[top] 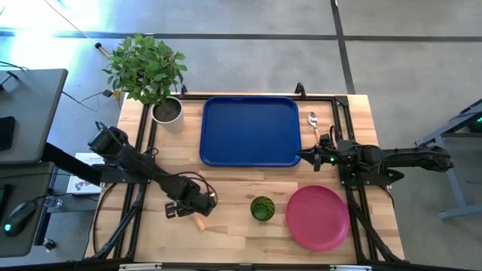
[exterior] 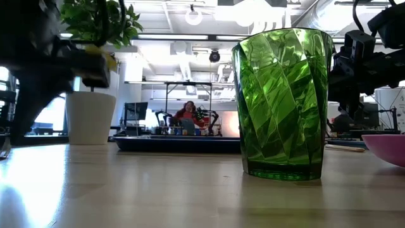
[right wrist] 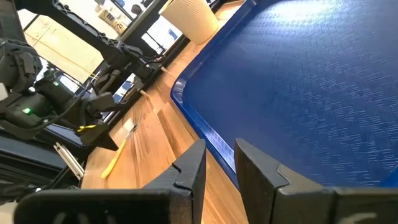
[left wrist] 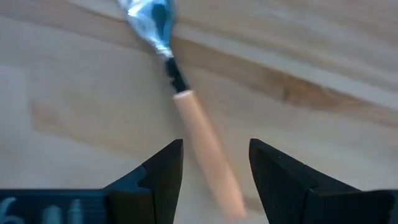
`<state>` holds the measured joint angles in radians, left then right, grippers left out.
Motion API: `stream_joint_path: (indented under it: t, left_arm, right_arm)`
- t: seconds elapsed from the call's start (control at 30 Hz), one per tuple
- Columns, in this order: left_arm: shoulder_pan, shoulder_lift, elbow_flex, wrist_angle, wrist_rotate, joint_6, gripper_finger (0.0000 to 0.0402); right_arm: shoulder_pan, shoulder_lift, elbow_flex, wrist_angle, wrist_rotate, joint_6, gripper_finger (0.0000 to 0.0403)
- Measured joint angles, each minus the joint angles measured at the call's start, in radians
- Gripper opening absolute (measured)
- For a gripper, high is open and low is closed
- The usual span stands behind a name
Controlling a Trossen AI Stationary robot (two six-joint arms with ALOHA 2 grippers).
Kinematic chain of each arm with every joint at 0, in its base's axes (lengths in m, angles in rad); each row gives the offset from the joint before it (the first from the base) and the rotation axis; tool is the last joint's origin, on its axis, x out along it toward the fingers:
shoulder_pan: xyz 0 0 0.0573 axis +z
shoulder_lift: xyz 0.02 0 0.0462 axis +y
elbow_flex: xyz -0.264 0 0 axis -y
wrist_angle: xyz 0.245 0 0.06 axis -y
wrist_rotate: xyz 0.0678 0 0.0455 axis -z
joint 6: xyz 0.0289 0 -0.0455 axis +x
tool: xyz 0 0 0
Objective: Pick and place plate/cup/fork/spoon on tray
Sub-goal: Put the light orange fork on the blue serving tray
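Left gripper [left wrist: 214, 165] jaws apart — fork [left wrist: 186, 106] handle between them, ungripped; right gripper [right wrist: 219, 165] parted, empty — beside tray [right wrist: 298, 93].

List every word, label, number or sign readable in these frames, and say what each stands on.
None can be read.
White sheet of paper beside the wooden table, under the left arm: print too small to read.
Pale marks on the left end effector's dark housing: blurred, unreadable.
Dark blue rectangular plastic tray, pink round plate, green translucent cup: no text.
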<state>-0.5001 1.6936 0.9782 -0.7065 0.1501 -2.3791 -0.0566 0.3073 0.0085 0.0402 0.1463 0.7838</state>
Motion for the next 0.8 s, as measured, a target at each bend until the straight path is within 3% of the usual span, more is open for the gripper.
stream_joint_path:
  t: [0.8]
  left_arm:
    - [0.02, 0.047, 0.037, -0.085, 0.104, -0.019, 0.0172]
  right_arm:
    - [0.0, 0.0, 0.0, 0.0, -0.006, -0.007, 0.0075]
